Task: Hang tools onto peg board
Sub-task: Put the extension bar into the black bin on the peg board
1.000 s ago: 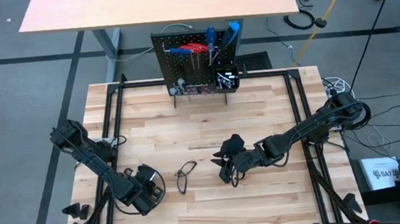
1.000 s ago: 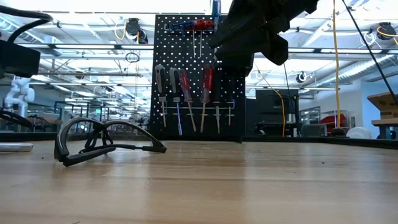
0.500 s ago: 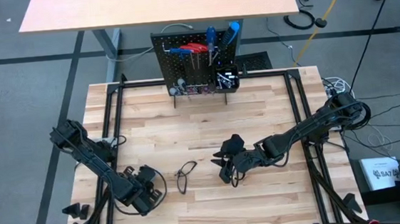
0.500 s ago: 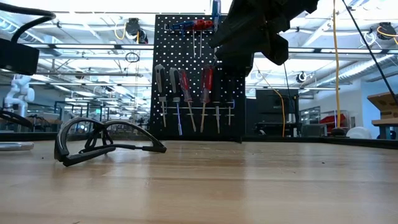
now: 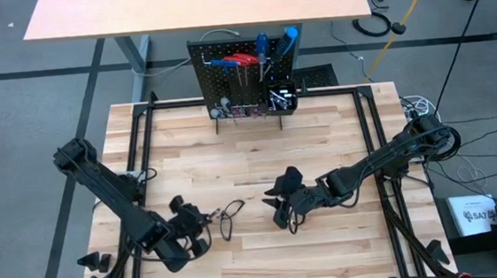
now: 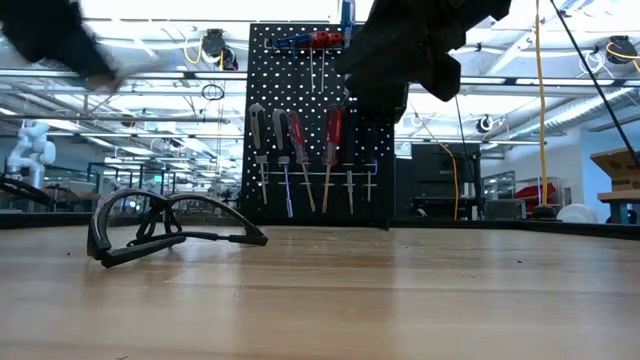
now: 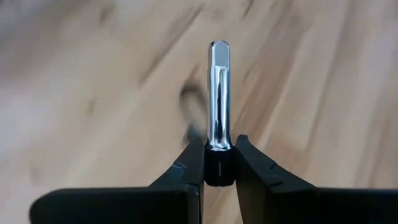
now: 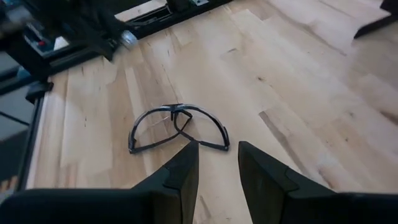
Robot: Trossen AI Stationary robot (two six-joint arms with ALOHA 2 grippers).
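We look down on a pale wooden table (image 5: 259, 156) ringed by a black frame, with the two dark arms reaching in from either side. At the far edge of the table stands the peg board (image 5: 245, 75), an upright black perforated panel; the low view shows screwdrivers (image 6: 300, 150) with red and dark handles hanging in a row on its hooks, more red and blue handles near its top, and a small black bin (image 5: 282, 98) fixed to one lower corner. The right end effector (image 5: 282, 209) hovers near the middle of the table, its fingers (image 8: 180, 177) spread a little with nothing between them, pointed toward a pair of black-framed safety glasses (image 5: 231, 216) lying open on the wood. The left end effector (image 5: 203, 219) sits at the near left of the table, just beside the glasses, and is blurred in the low view. Its wrist view shows the fingers (image 7: 189, 171) pinching the dark base of a small silver bit (image 7: 219, 93), whose polished shaft sticks straight out beyond them over the wood; we think its tip is flattened, though the view is soft there.
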